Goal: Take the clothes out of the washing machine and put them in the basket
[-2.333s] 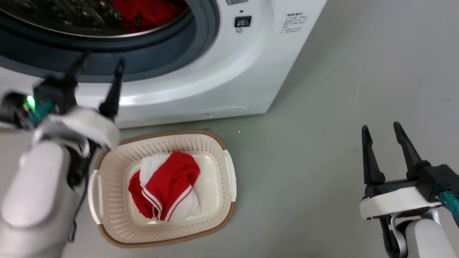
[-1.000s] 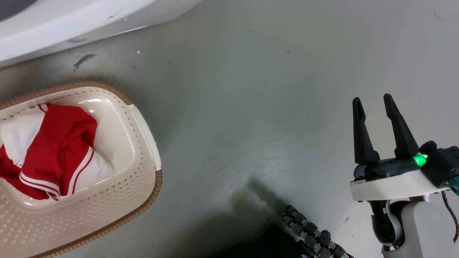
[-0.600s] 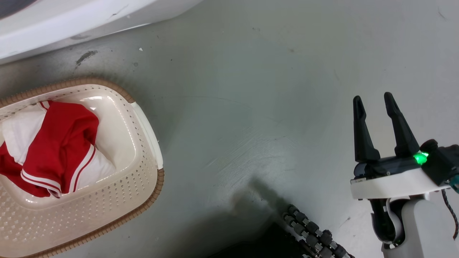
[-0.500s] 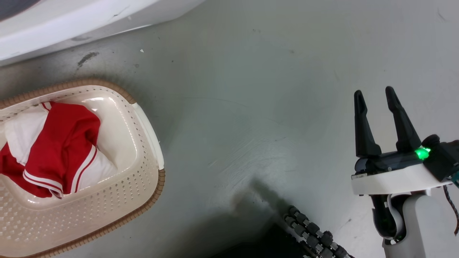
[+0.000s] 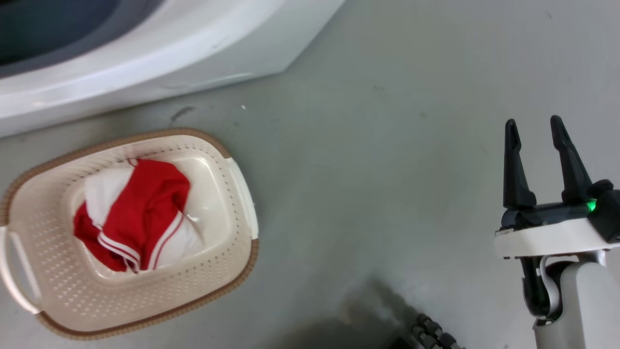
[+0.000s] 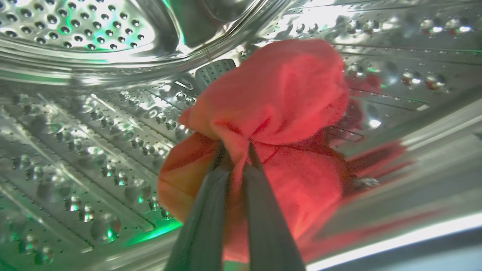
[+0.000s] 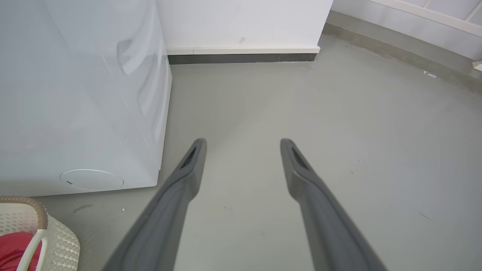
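Observation:
Inside the washing machine's perforated steel drum (image 6: 94,124), my left gripper (image 6: 235,148) is shut on a bunched plain red garment (image 6: 275,101) that hangs lifted off the drum wall. On the floor in front of the white washing machine (image 5: 160,53) sits the cream basket (image 5: 232,252) with a red and white striped garment (image 5: 140,213) lying in it. My right gripper (image 5: 533,131) stands open over bare floor to the basket's right, holding nothing. In the right wrist view the gripper (image 7: 243,145) points past the machine's side (image 7: 75,94), with the basket's corner (image 7: 45,233) at the lower left.
Grey floor (image 5: 387,145) stretches to the right of the machine and basket. A white wall with a dark skirting strip (image 7: 241,58) runs behind the machine. A dark ribbed cable (image 5: 433,337) lies at the bottom edge of the head view.
The head view has shifted, bringing more of the machine's front and the whole basket into the picture. The right gripper stays open at the lower right.

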### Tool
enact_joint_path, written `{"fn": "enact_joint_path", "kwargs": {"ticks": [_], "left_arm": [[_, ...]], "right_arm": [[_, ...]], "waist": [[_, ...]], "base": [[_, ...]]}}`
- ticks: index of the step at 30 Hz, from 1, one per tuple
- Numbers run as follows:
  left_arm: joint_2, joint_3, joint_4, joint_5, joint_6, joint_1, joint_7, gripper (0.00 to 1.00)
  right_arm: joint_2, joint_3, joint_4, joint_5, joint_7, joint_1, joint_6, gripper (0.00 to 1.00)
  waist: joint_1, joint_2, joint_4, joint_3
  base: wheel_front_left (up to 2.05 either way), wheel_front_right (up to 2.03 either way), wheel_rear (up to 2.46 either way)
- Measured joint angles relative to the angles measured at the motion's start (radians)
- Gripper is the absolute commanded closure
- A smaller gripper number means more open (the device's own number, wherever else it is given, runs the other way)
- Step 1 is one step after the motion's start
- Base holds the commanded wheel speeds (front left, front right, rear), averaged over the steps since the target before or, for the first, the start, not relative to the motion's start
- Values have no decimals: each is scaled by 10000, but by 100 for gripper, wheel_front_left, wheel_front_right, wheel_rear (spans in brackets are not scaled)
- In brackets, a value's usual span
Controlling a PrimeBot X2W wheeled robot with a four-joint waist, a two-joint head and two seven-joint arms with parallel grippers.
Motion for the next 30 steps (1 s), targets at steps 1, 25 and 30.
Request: {"fn": "enact_joint_path", "kwargs": {"ticks": [1, 25, 30], "left_arm": [[-107, -77, 29, -155, 0, 286, -240, 100], [-965, -77, -2163, -380, 1099, 5681, -4796, 100], [-663, 965, -4679, -115, 1939, 6868, -4803, 100]], "right_arm": [[0, -17, 46, -127, 0, 22, 0, 0], [2, -59, 725, -1363, 2, 1260, 2, 0], [0, -92, 819, -1419, 0, 1476, 0, 0]], "waist": [[0, 0, 84, -171], [-3, 0, 1968, -4606], [-4, 0, 2278, -5231]], "base": [[0, 0, 0], [0, 0, 0], [0, 0, 0]]}}
